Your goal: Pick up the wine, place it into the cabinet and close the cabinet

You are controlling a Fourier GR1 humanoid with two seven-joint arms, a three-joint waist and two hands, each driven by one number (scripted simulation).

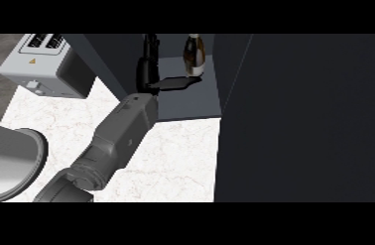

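The wine bottle (194, 54), dark with a pale label, stands upright on the cabinet's shelf (187, 104), inside the open cabinet. My left hand (149, 65) reaches into the cabinet just left of the bottle, its fingers straight and pointing away from me. Its thumb (176, 83) sticks out to the right and ends at the bottle's base. The hand is open and not closed round the bottle. The cabinet door (293, 115) stands open as a wide dark panel on the right. My right hand shows nowhere.
A silver toaster (44, 65) sits at the back left on the white marble counter (172, 154). A large grey metal bowl (15, 162) lies at the left edge. The open door hides everything on the right.
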